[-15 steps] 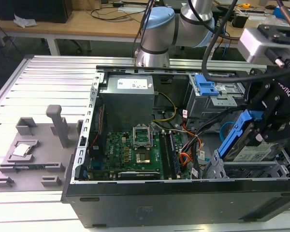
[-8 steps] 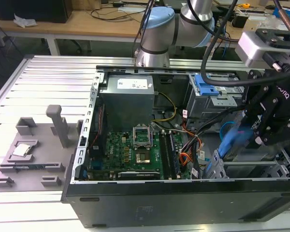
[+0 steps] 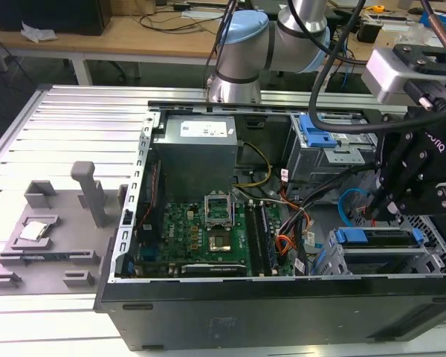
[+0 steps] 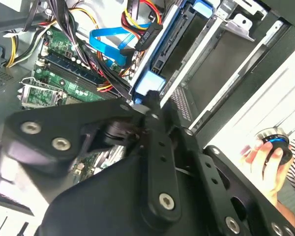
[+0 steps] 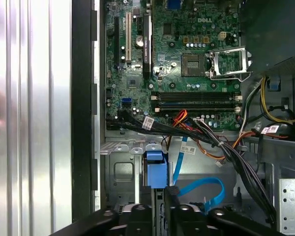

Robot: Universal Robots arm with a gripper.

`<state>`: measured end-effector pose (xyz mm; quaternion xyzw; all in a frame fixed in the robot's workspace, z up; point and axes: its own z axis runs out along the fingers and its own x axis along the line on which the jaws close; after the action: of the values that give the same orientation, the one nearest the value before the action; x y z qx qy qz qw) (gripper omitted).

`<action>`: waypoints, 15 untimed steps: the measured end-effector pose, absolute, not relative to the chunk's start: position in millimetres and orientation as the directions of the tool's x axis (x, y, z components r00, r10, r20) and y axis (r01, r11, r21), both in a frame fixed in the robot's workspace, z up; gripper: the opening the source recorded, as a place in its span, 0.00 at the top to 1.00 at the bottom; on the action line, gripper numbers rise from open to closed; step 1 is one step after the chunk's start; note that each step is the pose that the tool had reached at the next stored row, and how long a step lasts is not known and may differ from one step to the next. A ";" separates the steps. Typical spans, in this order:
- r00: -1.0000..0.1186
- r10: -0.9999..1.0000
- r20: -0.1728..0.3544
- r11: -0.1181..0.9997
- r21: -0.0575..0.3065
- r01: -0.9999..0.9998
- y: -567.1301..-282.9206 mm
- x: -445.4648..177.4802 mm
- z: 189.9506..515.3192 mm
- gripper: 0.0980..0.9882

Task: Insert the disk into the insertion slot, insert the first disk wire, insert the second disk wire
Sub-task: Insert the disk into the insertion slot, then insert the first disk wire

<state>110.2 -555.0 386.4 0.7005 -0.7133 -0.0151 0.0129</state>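
the open computer case [image 3: 282, 316] lies on a slotted aluminium table [image 3: 74, 126], and the arm comes into it from 12 o'clock of the exterior view. the gripper [image 3: 380, 212] hangs at about 3 o'clock in that view, low over the drive corner of the case. i cannot tell if the pincer is open or closed, because its own black body covers the tip in both wrist views. the disk [image 3: 383, 239], dark and framed by its bright blue carrier, is at about 4 o'clock in the exterior view. it stands on edge in the insertion slot [image 3: 372, 262], the silver-grey metal cage, and it sits just under the gripper. in the second wrist view the blue end of the carrier [image 4: 150, 84] is just beside the gripper tip, touching it or very near. a loose blue data cable [image 3: 349, 204] curls at 9 o'clock of the gripper, and the first wrist view shows its loop [image 5: 201, 189] near the black and orange wire bundle [image 5: 206, 135]. another grey cage [image 3: 342, 152] with a blue ribbed latch [image 3: 312, 130] stands at 12 o'clock of the disk. the green motherboard [image 3: 201, 234] fills the case floor near the centre, and the grey power supply [image 3: 197, 152] is at 12 o'clock of it. at 9 o'clock on the table is a grey fixture [image 3: 67, 256] with a processor [image 3: 32, 231] on it. in the second wrist view a person's hand [image 4: 263, 164] holds a round dark knob [image 4: 275, 142] outside the case.
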 end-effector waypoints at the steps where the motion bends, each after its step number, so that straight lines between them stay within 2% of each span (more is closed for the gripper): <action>1: -0.018 -1.000 -0.003 0.018 0.040 -0.999 -555.0 110.2 386.4 0.91; 2: -0.018 -1.000 -0.003 0.018 0.040 -0.999 -555.0 110.2 386.4 0.91; 3: -0.018 -1.000 -0.003 0.018 0.040 -0.999 -555.0 110.2 386.3 0.98; 4: -0.018 -1.000 -0.003 0.018 0.040 -0.999 -555.0 110.2 386.4 0.99; 15: -0.018 -1.000 -0.003 0.018 0.040 -0.999 -555.0 113.1 385.5 0.99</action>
<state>113.1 -555.0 385.5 0.7005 -0.7133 -0.0153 0.0128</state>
